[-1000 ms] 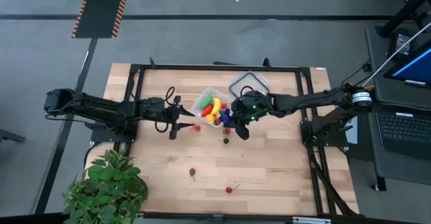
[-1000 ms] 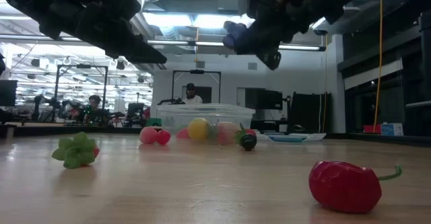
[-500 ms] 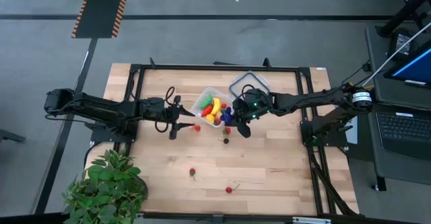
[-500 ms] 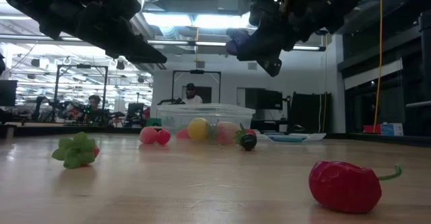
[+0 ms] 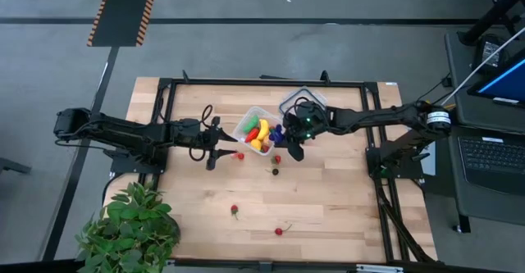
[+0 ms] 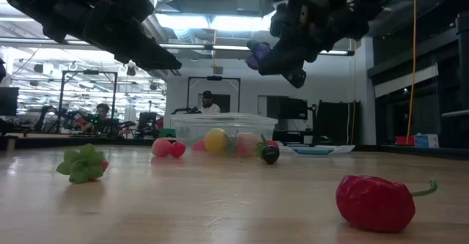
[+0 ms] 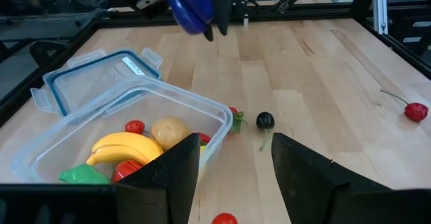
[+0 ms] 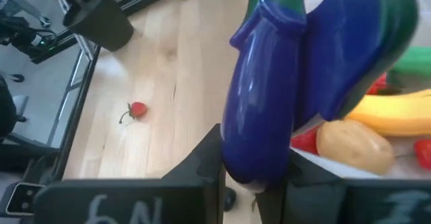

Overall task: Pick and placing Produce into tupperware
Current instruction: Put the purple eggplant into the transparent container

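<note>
My right gripper [image 8: 252,167] pinched the blue-purple eggplant [image 8: 316,76] above the tupperware's [image 5: 248,117] right rim, near the tabletop's back-edge middle | risk: long eggplant tipping off piled produce, or slipping early | left gripper [image 7: 232,170] hovered open, empty, left of tub.

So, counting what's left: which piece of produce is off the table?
The blue-purple eggplant, gripped in the right gripper beside the tupperware; every other piece lies down.
</note>
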